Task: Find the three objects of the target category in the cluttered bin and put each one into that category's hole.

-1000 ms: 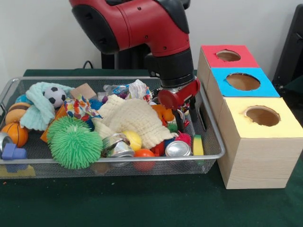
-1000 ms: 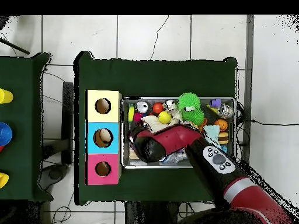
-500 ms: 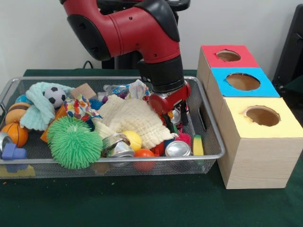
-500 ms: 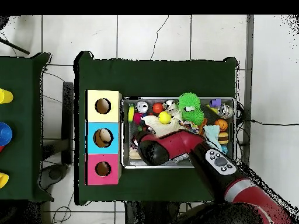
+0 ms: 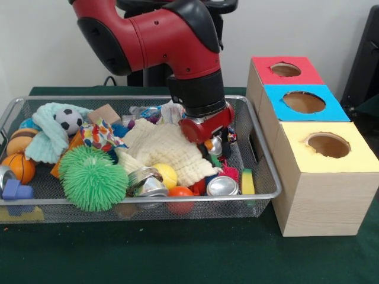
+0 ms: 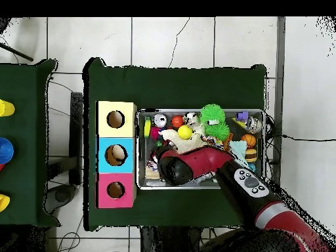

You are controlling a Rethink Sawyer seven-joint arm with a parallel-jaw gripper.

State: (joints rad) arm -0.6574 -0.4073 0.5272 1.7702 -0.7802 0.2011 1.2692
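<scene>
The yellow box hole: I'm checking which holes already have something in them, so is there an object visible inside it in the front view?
No: the hole in the yellow box shows only a bare brown interior.

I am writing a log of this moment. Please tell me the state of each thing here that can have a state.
claw: down inside the bin, open or shut not visible
wire bin: full of clutter
cream cloth: crumpled over the toys
silver can: standing on end
yellow hole: open
blue hole: open
red hole: open
</scene>
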